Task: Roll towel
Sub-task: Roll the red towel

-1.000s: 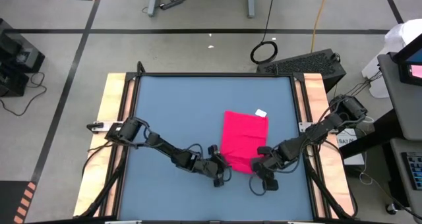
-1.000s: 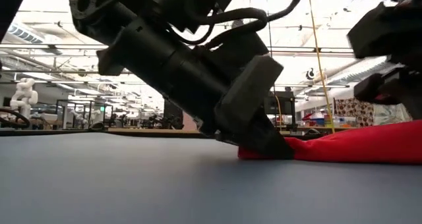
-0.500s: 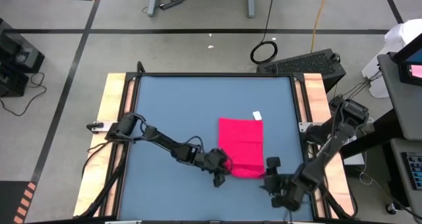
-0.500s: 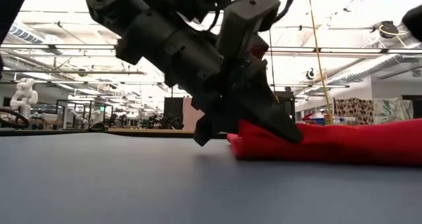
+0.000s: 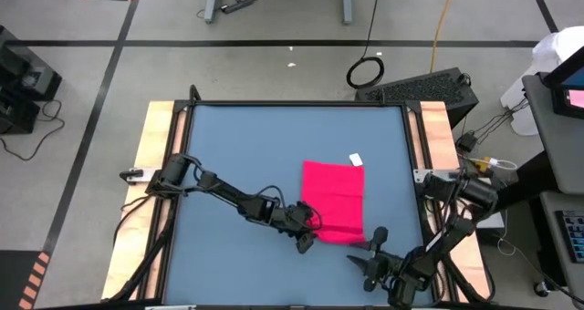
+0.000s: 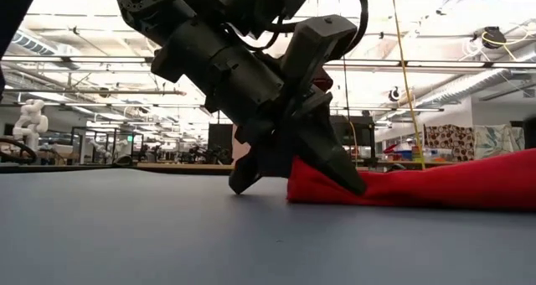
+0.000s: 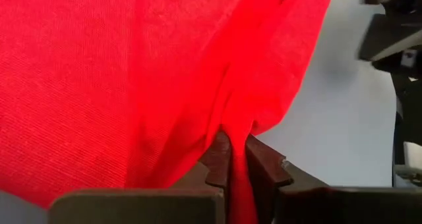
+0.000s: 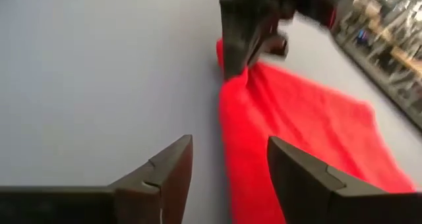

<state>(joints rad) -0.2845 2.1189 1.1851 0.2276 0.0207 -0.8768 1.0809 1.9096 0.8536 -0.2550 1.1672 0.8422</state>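
Observation:
The pinkish-red towel (image 5: 333, 199) lies flat on the blue tabletop, right of centre, with its white tag (image 5: 356, 160) at the far right corner. It also shows in the low view (image 6: 435, 183) and the right wrist view (image 8: 297, 138). My left gripper (image 5: 310, 228) is at the towel's near left corner, shut on the cloth. My right gripper (image 5: 370, 260) is open and empty, nearer the table's near edge than the towel's near right corner and apart from it; its spread fingers show in its wrist view (image 8: 227, 168). My left gripper pinches a fold of the towel at its near left corner (image 7: 232, 135) between its two fingers (image 7: 217, 159). It comes slanting down from the table's left (image 6: 293, 163). The pinched corner is bunched and a little raised; the rest of the towel lies on the table.
The blue tabletop (image 5: 246, 155) has bare room to the left of and beyond the towel. Wooden strips (image 5: 157, 146) run along the table's left and right sides. The room's benches and lights show behind in the low view.
My right gripper has left the towel's near right corner and drawn back toward the table's near edge. My left gripper has kept its hold on the near left corner and tipped more upright. The towel has slid slightly toward the table's left, its near edge bunched thicker.

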